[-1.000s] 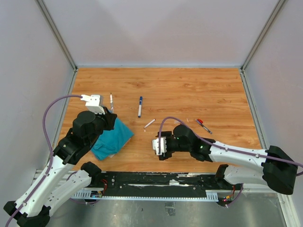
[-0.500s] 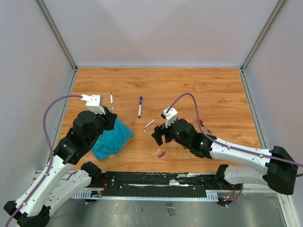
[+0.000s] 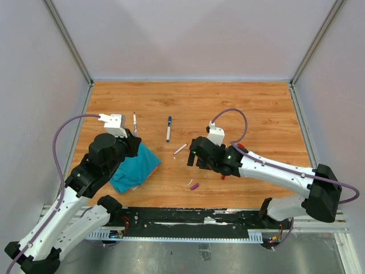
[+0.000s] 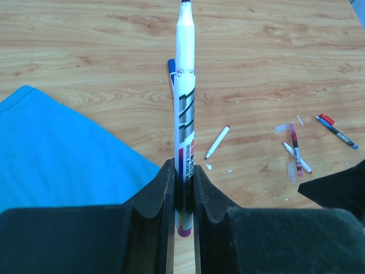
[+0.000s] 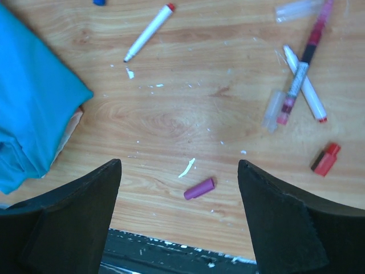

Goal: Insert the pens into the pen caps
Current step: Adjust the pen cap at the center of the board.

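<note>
- Top view: a smooth wood-grain table (image 3: pixel 256 108) sits between plain grey walls (image 3: pixel 182 34). The left gripper (image 3: pixel 133 137) is at 9 o'clock, with crumpled teal cloth (image 3: pixel 140 165) at its 5 o'clock. The right gripper (image 3: pixel 195 160) is mid-table, with a stubby purple cap (image 3: pixel 195 186) at its 6 o'clock.
- Left wrist: the padded fingers clamp a slim white pen (image 4: pixel 184 103) that points to 12 o'clock. Its barrel print shows only here.
- Right wrist: the jaws are spread wide and hold nothing. A blocky red cap (image 5: pixel 326 159) lies at 3 o'clock.

One white pen (image 4: pixel 184 114) sticks out, pinched in the left gripper (image 4: pixel 183 177), while a purple cap (image 5: pixel 199 189), a red cap (image 5: pixel 325 159) and two crossed pens (image 5: pixel 302 80) lie on the desk (image 5: pixel 188 114).
</note>
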Tool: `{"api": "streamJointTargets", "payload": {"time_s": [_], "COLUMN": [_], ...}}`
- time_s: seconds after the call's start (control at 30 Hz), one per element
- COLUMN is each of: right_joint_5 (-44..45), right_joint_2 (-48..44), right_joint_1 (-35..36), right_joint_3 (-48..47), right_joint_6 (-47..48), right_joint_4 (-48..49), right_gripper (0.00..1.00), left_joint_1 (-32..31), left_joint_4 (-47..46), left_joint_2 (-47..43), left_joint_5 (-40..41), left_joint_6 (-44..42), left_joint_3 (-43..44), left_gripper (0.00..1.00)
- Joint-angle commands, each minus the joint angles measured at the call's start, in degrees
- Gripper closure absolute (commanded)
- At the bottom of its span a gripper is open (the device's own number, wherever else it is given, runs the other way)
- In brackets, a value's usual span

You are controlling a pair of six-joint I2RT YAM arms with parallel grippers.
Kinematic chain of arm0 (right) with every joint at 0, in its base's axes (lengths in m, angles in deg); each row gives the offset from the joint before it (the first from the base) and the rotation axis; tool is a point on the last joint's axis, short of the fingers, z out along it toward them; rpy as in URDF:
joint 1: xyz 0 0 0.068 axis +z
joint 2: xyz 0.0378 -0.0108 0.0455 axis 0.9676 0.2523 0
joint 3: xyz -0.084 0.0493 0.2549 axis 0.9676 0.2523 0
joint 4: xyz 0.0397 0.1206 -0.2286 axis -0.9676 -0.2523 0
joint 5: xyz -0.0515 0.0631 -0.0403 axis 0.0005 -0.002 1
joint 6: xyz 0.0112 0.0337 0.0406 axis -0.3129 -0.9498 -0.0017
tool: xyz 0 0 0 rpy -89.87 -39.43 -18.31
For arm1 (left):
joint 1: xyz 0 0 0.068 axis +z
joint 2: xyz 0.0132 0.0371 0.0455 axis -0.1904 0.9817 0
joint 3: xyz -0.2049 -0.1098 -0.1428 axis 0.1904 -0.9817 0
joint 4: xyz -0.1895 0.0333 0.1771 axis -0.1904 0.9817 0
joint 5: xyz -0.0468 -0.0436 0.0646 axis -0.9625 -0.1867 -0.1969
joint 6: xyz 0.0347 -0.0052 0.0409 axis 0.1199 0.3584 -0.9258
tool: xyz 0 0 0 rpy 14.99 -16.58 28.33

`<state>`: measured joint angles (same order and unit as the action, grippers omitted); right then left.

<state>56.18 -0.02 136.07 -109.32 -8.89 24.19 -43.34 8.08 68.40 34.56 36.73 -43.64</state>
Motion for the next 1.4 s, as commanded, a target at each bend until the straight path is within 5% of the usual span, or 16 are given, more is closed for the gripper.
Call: {"api": "streamJointTargets", "payload": {"time_s": [0.0, 0.57, 1.37], "right_joint_5": [3.43, -8.29, -9.88], "right_joint_2": [4.61, 14.46, 24.59], "right_joint_1": [1.19, 1.34, 5.85], "right_joint_3": [-4.95, -5.83, -7.4], "right_joint_6": [-14.73, -22.0, -32.83], "right_joint_4": [-16.08, -14.53, -18.68], "right_gripper": [0.17, 0.28, 0.39], "left_joint_1": [0.18, 0.28, 0.19], "left_joint_4": [-1.97, -2.07, -3.04], "left_joint_2": [0.03, -1.35, -3.31], "left_joint_5": [-0.69, -1.68, -6.51], "left_joint_6": [-0.89, -0.91, -1.36], "left_joint_3": [-0.25, -0.49, -1.33], "left_gripper": [0.99, 1.0, 0.99]}}
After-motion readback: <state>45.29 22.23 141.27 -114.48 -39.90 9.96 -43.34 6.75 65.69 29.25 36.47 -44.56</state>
